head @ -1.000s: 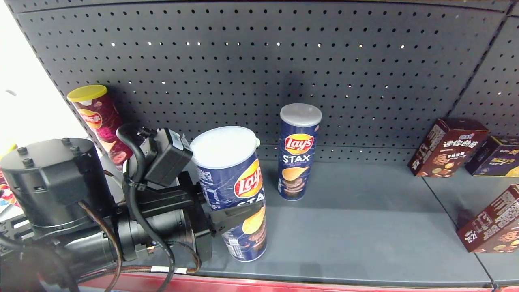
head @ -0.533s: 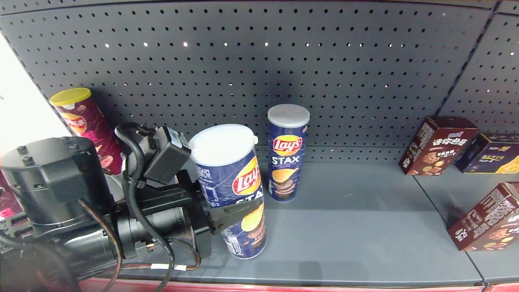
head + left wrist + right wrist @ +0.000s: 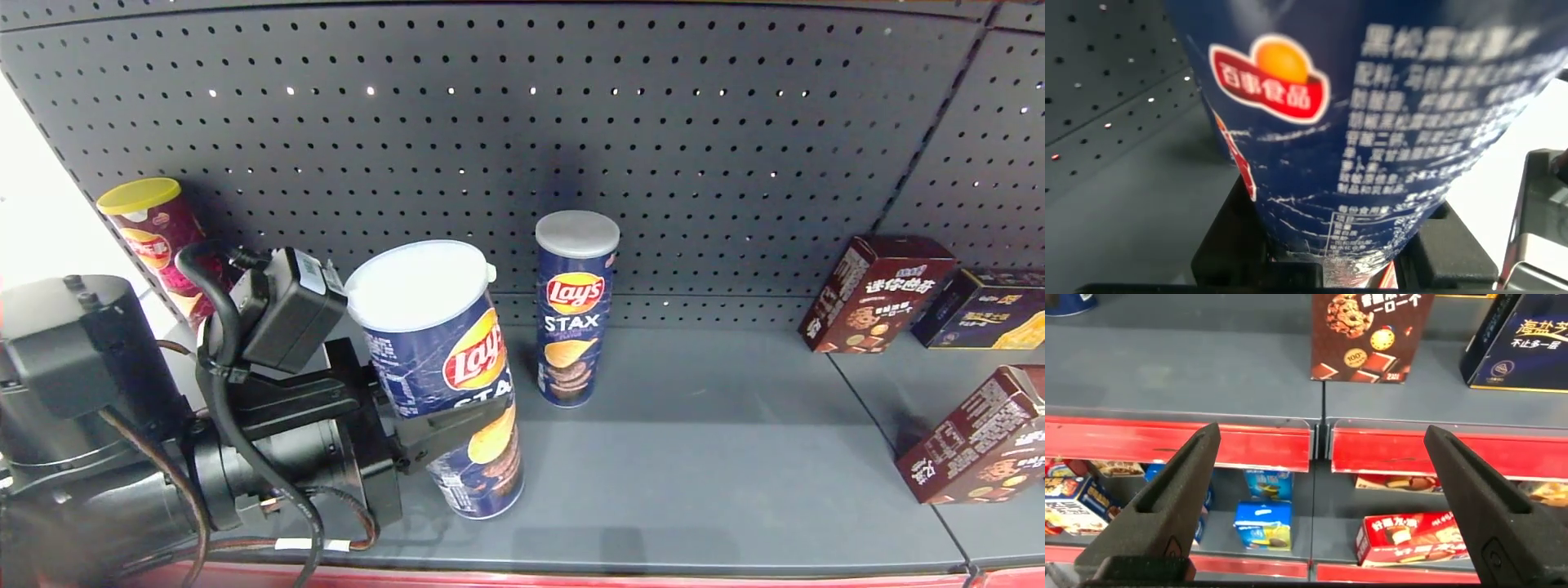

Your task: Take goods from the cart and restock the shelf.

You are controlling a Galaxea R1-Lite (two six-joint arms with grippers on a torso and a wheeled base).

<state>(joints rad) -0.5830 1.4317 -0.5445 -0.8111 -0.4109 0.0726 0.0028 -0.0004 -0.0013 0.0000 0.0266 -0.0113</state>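
While its fingers clamp the middle of a dark blue cylindrical chip can with a white plastic lid (image 3: 429, 327), the left hand (image 3: 433, 412) holds that can slightly tilted at the front of the grey metal shelf (image 3: 718, 457), near a second, upright blue can (image 3: 575, 310). The right hand (image 3: 1323, 433) gapes wide, holding nothing.

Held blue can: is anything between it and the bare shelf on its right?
Nothing visible. The shelf right of the held blue can lies bare; the other blue can stands farther back by the pegboard, apart from it.
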